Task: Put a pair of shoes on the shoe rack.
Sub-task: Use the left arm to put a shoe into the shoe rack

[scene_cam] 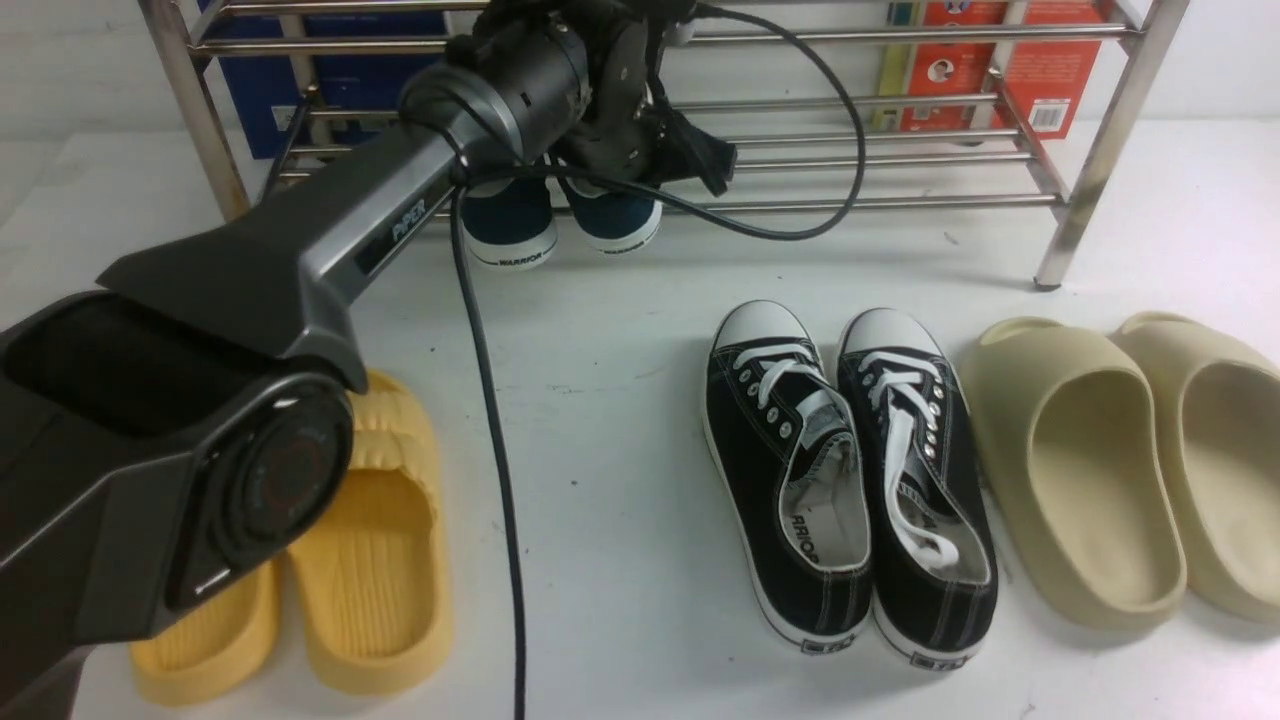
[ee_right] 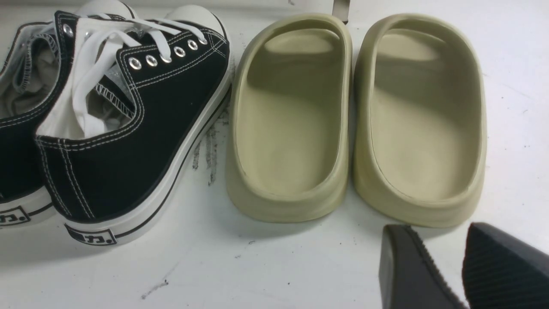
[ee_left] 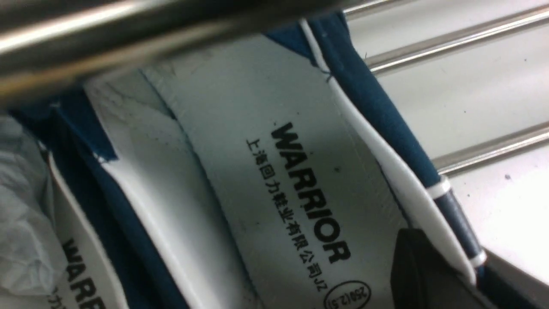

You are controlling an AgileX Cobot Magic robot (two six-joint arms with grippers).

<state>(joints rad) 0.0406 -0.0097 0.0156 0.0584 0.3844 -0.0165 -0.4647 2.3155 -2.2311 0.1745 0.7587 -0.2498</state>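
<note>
The two navy-blue slip-on shoes (scene_cam: 510,232) lie side by side on the lowest tier of the silver shoe rack (scene_cam: 900,202), with their white heels toward me at its front bar. My left arm reaches to them, and its wrist hides the left gripper (scene_cam: 640,150). In the left wrist view the left gripper (ee_left: 459,262) is shut on the side wall of one navy shoe (ee_left: 266,128): one dark finger (ee_left: 420,274) is inside on the "WARRIOR" insole, the other outside. The second shoe (ee_left: 77,274) lies beside it. My right gripper (ee_right: 429,234) is open and empty above the table.
Black lace-up sneakers (scene_cam: 850,470) stand mid-table, beige slides (scene_cam: 1120,460) to their right, yellow slippers (scene_cam: 370,540) at the left under my arm. A blue box (scene_cam: 330,70) and an orange box (scene_cam: 1040,70) stand behind the rack. A black cable (scene_cam: 490,400) hangs from the left arm.
</note>
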